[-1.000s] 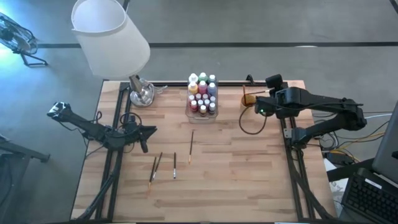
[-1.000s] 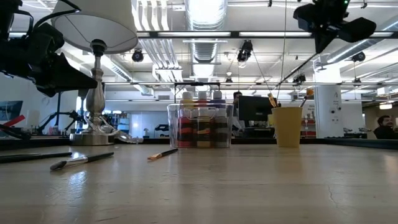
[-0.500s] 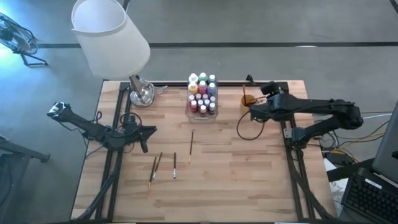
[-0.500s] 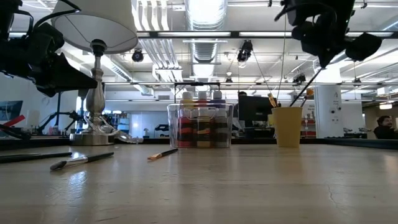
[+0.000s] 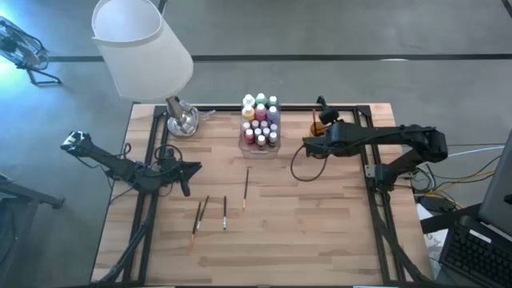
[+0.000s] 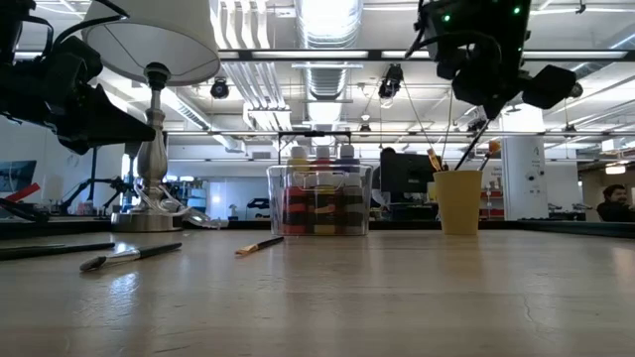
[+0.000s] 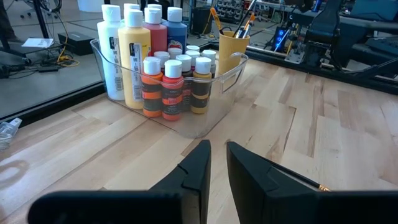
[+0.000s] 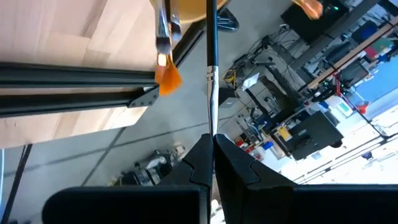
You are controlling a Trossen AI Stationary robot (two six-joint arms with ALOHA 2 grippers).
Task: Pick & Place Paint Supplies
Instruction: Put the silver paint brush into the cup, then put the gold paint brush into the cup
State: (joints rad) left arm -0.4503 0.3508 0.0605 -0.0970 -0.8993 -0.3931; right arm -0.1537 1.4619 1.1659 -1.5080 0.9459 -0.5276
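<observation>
Small white-capped paint bottles (image 5: 260,120) (image 7: 165,81) stand in a clear plastic box (image 6: 319,226) at the table's far middle. Several thin dark paintbrushes (image 5: 225,212) lie flat on the wood, one (image 5: 246,188) nearer the box. My right gripper (image 5: 326,122) (image 6: 493,104) hangs high over the orange cup (image 5: 319,128) (image 6: 458,201), shut on a dark brush (image 6: 474,141). Other brushes (image 8: 163,56) stand in the cup. My left gripper (image 5: 188,170) (image 7: 218,165) waits low at the table's left, its fingers a narrow gap apart, holding nothing. My right gripper pinches the thin dark brush's metal ferrule between its two fingers (image 8: 200,155), near the brush's upper end. The fingers come from above, slanting. The brush hangs tilted below them, and its lower end (image 6: 458,167) reaches the cup's mouth.
A table lamp with a white shade (image 5: 142,44) and metal base (image 5: 182,120) stands at the far left corner. Black rails (image 5: 152,160) run along the table's sides. Bare wood (image 5: 304,224) lies in the near half. A cable loop (image 5: 300,166) hangs under the right arm.
My right gripper has moved toward the table's left and a little toward the near edge, turning as it went. The brush it holds now slants from the gripper down to the cup. The left arm and the loose brushes have stayed put.
</observation>
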